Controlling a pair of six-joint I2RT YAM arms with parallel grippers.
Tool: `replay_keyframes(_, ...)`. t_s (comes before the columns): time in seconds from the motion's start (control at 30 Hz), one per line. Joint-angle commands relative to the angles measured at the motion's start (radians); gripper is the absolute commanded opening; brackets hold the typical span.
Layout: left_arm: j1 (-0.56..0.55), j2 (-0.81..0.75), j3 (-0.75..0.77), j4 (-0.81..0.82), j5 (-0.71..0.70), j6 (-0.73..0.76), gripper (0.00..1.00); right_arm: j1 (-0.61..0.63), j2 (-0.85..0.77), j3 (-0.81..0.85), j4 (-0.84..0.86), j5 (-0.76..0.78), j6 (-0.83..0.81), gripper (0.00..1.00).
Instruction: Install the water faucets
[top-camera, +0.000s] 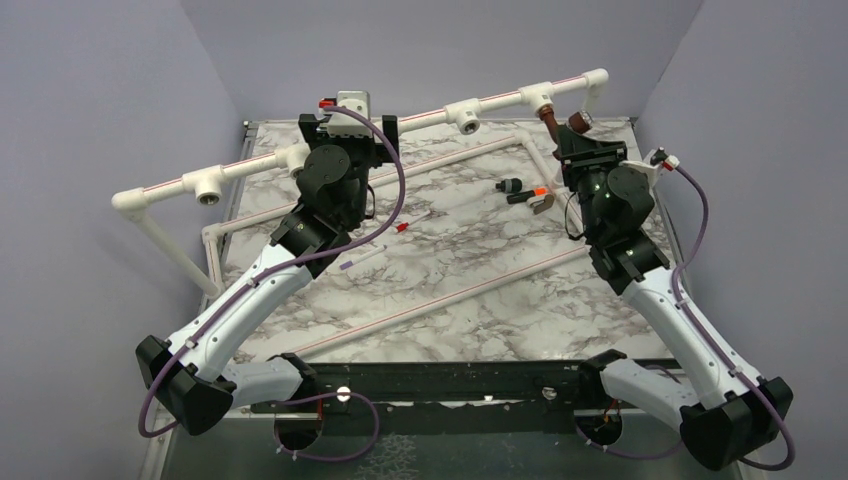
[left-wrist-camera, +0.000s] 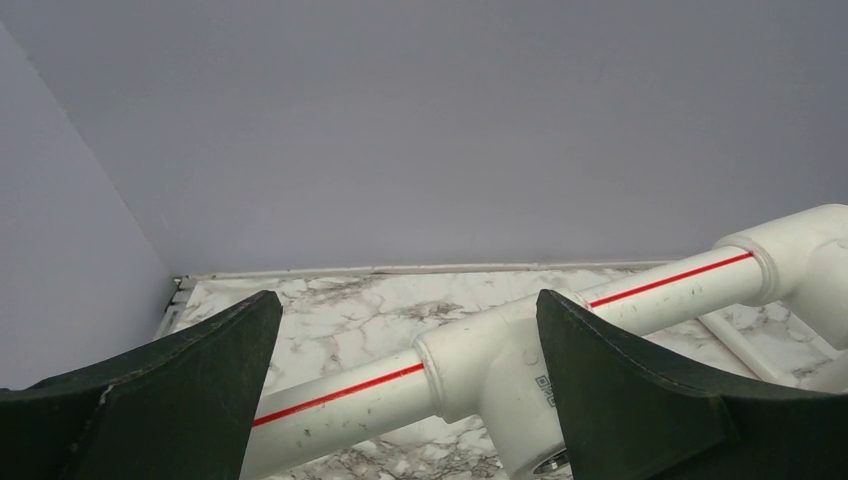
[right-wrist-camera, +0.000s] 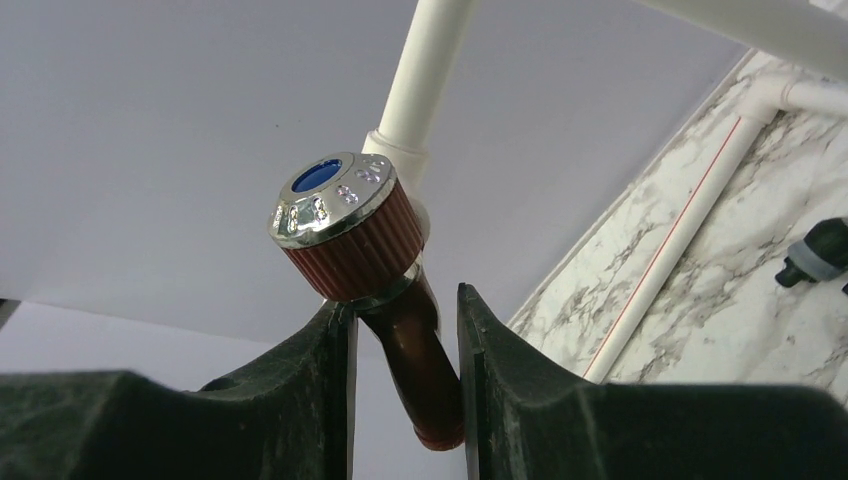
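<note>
The copper-coloured water faucet (top-camera: 562, 121) hangs at the rightmost tee of the raised white pipe (top-camera: 500, 100). In the right wrist view its ribbed knob with a silvery, blue-centred cap (right-wrist-camera: 340, 225) is uppermost, and the bent spout runs down between my fingers. My right gripper (top-camera: 578, 140) (right-wrist-camera: 405, 310) is shut on the spout. My left gripper (top-camera: 352, 112) (left-wrist-camera: 405, 310) is open in front of the red-striped pipe (left-wrist-camera: 340, 405) beside a white tee (left-wrist-camera: 500, 365), not gripping it.
Small black fittings (top-camera: 511, 187), an orange-tipped piece (top-camera: 540, 190) and a curved brownish part (top-camera: 543, 206) lie on the marble table near the right arm. A red-tipped stick (top-camera: 400, 228) lies mid-table. Thin pipes (top-camera: 450, 297) run across the table. Grey walls stand close on three sides.
</note>
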Motion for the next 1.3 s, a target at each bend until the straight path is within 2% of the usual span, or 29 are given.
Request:
replay_keyframes(0.0, -0.004, 0.033, -0.04, -0.132, 0.009, 0.021, 0.99, 0.039, -0.019, 0.046, -0.144, 0.02, 0.4, 0.01)
replay_keyframes(0.1, -0.004, 0.033, -0.04, -0.133, 0.009, 0.021, 0.99, 0.039, -0.027, 0.034, -0.115, 0.024, 0.344, 0.05)
replay_keyframes(0.13, -0.004, 0.034, -0.04, -0.134, 0.008, 0.021, 0.99, 0.039, -0.03, 0.039, -0.123, 0.032, 0.28, 0.24)
replay_keyframes(0.2, -0.004, 0.036, -0.04, -0.133, 0.008, 0.021, 0.99, 0.039, -0.036, 0.041, -0.132, 0.039, 0.241, 0.4)
replay_keyframes(0.33, -0.003, 0.038, -0.04, -0.133, 0.007, 0.022, 0.99, 0.039, -0.067, 0.024, -0.132, 0.069, 0.169, 0.63)
replay_keyframes(0.43, -0.003, 0.042, -0.04, -0.133, 0.006, 0.022, 0.99, 0.039, -0.094, 0.021, -0.155, 0.094, 0.143, 0.71)
replay_keyframes(0.6, -0.003, 0.044, -0.04, -0.133, 0.007, 0.023, 0.99, 0.04, -0.132, 0.035, -0.257, 0.102, 0.06, 0.75)
replay_keyframes(0.87, -0.003, 0.044, -0.039, -0.133, 0.008, 0.02, 0.99, 0.039, -0.168, 0.091, -0.389, 0.133, -0.264, 0.76)
replay_keyframes(1.0, -0.003, 0.042, -0.04, -0.134, 0.008, 0.021, 0.99, 0.04, -0.172, 0.105, -0.372, 0.103, -0.512, 0.76)
replay_keyframes(1.27, -0.003, 0.037, -0.039, -0.133, 0.01, 0.02, 0.99, 0.039, -0.196, 0.061, -0.212, -0.14, -1.107, 0.79)
